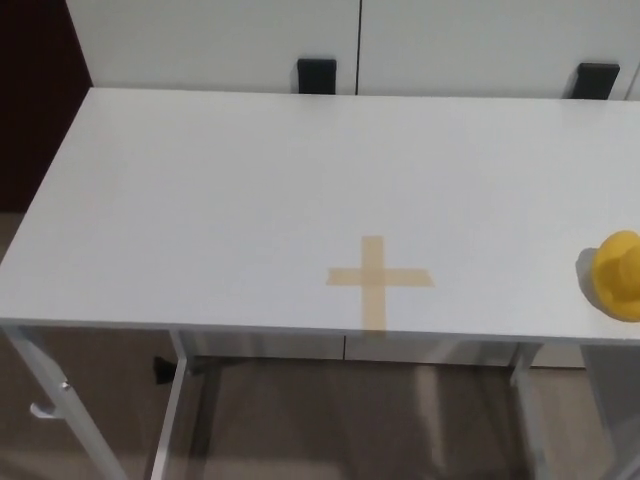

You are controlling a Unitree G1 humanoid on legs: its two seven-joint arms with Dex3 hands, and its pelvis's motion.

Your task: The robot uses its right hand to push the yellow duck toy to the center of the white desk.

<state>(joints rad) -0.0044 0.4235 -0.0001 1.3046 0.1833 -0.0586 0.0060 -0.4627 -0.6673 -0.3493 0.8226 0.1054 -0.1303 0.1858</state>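
Note:
The yellow duck toy stands on the white desk at the far right, near the front edge and partly cut off by the picture's right border. A tan tape cross marks the desk a good way to the duck's left, close to the front edge. Neither of my hands shows in the head view.
White cabinet fronts with two black fittings stand behind the desk. A dark panel is at the far left. Below the front edge I see the desk's white legs and the floor.

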